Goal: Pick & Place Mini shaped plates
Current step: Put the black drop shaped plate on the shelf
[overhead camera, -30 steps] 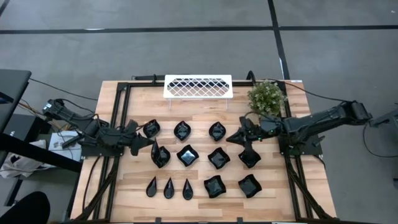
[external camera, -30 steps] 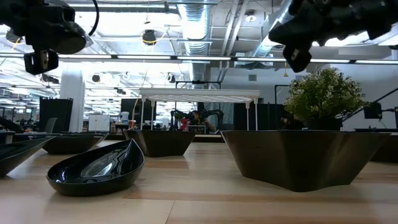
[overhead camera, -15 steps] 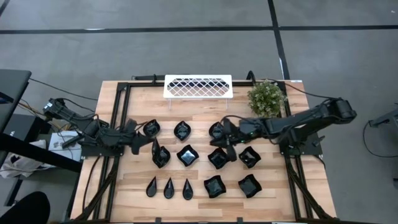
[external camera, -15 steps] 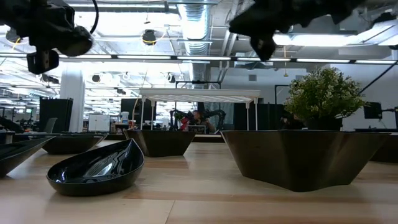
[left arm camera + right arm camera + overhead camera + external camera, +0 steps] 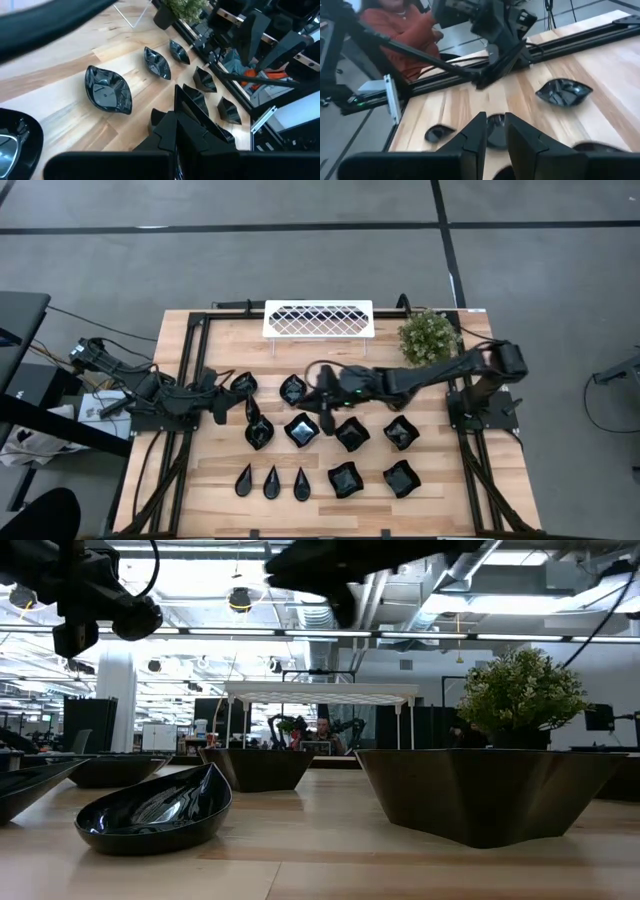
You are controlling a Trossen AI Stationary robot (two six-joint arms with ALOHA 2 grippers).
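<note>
Several glossy black mini plates (image 5: 303, 429) rest flat on the wooden table in three rows: leaf and flower shapes (image 5: 293, 390) in the far rows, teardrops (image 5: 271, 482) and squares (image 5: 401, 478) in the near row. My right gripper (image 5: 322, 408) reaches across to the table's middle and hovers above the plates, fingers a little open (image 5: 495, 120), touching nothing. My left gripper (image 5: 232, 408) waits at the left side near a leaf plate (image 5: 243, 386), fingers shut (image 5: 177, 92) on a black plate. In the low view both grippers hang high over the plates (image 5: 150, 810).
A white lattice rack (image 5: 318, 318) stands at the far edge and a potted plant (image 5: 428, 337) at the far right corner. Black rails (image 5: 190, 380) run along both table sides. A person in a red top (image 5: 395, 20) sits beyond the left side.
My right gripper has swept toward the table's left edge, from above the right-hand plates to above the middle column, staying well above the table. The plates on the table have not moved.
</note>
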